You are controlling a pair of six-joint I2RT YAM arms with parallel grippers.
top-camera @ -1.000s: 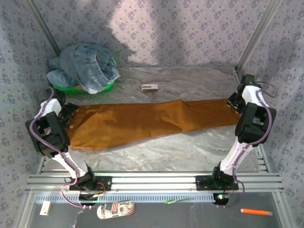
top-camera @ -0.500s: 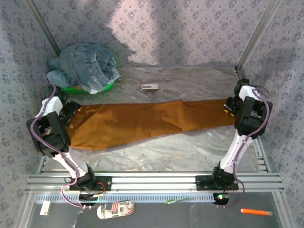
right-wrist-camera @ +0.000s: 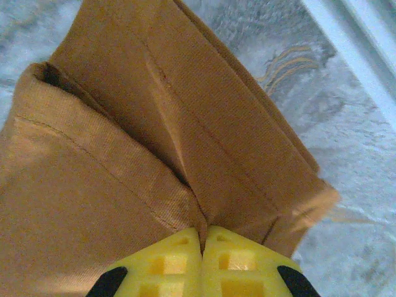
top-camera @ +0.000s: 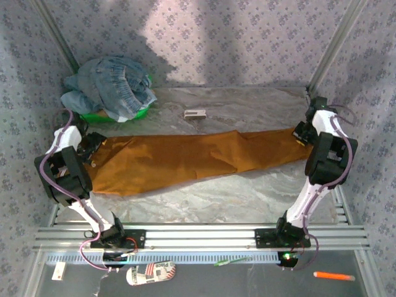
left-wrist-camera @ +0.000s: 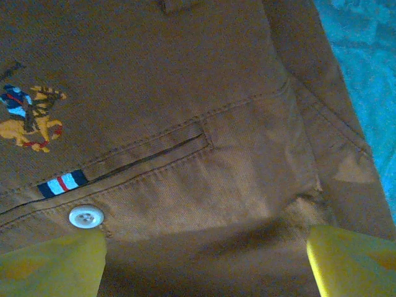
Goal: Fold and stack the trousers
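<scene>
change: right gripper [right-wrist-camera: 202, 238] has pinched shut on the hem end of the trousers [top-camera: 192, 162] | left gripper [left-wrist-camera: 204, 263] jaws wide, over the back pocket by the button [left-wrist-camera: 85, 216] | trousers flat across the table [top-camera: 216, 198], hems near frame rail [right-wrist-camera: 356, 28] | bare tabletop in front

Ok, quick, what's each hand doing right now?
Left hand: open, over the trousers.
Right hand: closed, holding the trousers by a leg end.
</scene>
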